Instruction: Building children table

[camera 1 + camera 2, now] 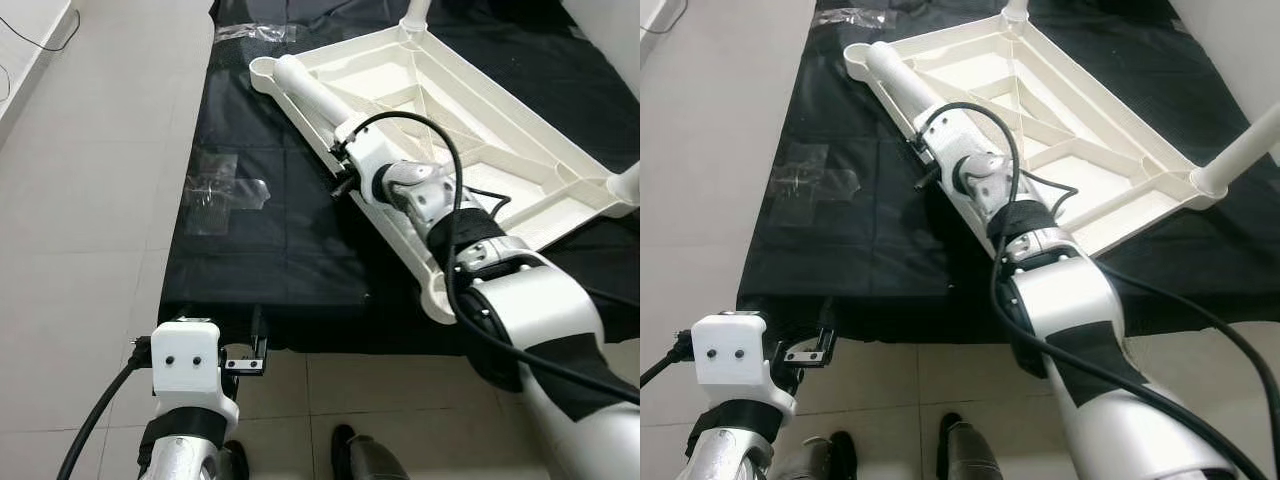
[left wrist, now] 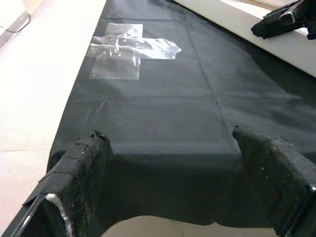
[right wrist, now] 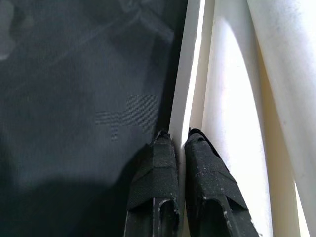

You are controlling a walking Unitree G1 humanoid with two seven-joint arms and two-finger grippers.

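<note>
Low in the frame, my left gripper hung with jaws wide over the black mat's near edge. Mid-frame, my right gripper pinched the rim of the upturned white tabletop lying upper right, beside a loose leg. Clear tape crossed the mat at left.

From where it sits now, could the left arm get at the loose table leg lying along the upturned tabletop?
Probably not without moving closer. The left tool hangs open at the black mat's near edge, well short of the table leg. The right tool, pinched on the tabletop's rim, also crosses that path.
</note>
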